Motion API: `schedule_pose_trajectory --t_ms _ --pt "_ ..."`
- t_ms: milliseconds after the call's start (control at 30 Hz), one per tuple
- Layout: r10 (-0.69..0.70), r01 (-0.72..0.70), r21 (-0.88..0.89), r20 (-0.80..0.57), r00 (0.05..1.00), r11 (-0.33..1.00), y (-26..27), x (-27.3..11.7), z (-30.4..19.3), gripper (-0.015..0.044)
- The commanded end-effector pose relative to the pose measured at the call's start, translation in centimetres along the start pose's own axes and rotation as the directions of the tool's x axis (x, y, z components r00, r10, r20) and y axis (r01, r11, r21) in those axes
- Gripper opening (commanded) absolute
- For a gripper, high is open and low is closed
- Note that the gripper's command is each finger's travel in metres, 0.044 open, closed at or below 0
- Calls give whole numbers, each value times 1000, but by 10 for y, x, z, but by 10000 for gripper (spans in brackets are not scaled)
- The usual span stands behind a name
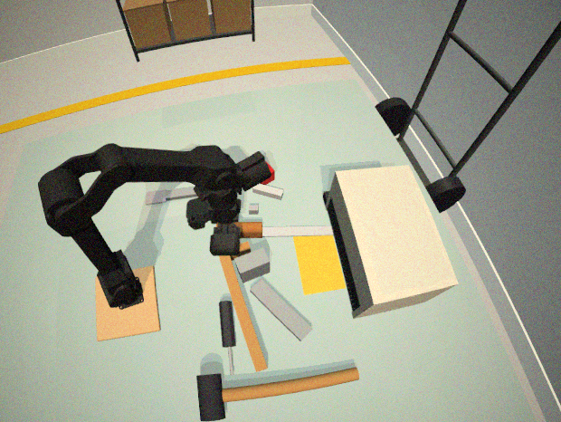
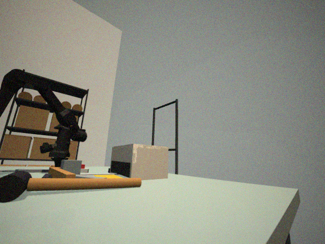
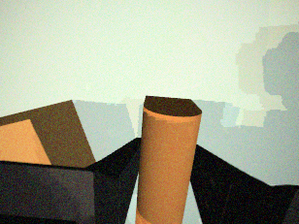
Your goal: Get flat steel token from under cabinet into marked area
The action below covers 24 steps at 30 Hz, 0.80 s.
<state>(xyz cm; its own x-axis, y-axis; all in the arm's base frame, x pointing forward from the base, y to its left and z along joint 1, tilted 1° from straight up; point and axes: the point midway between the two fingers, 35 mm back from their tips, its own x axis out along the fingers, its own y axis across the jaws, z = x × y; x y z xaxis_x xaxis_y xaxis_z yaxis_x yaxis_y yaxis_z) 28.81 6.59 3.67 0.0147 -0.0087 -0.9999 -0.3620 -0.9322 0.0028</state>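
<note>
Claw [image 1: 228, 231] [image 2: 58, 164] [image 3: 163, 145], closed on orange handle [image 1: 251, 229] [image 3: 169, 159] of long flat blade [image 1: 297, 231]; step, seemingly drawing out; token unseen, presumably beneath cabinet [image 1: 394, 235] [image 2: 149, 162] or by blade's tip; next, ease back, check yellow area [image 1: 319, 265] [image 2: 107, 176].

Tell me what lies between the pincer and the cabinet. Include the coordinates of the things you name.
In the top view, the held tool's orange handle [image 1: 251, 230] and pale flat blade [image 1: 297, 231] span from the pincer [image 1: 226, 234] to the cabinet's [image 1: 394, 235] slotted side.
</note>
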Motion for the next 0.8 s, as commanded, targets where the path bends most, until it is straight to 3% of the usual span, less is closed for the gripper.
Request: schedule_pose_trajectory --t_ms 0,767 --pt "2 -2 3 -1 1000 1000 0 1 7 0" --pt "2 -2 3 1 1000 1000 -2 1 41 0"
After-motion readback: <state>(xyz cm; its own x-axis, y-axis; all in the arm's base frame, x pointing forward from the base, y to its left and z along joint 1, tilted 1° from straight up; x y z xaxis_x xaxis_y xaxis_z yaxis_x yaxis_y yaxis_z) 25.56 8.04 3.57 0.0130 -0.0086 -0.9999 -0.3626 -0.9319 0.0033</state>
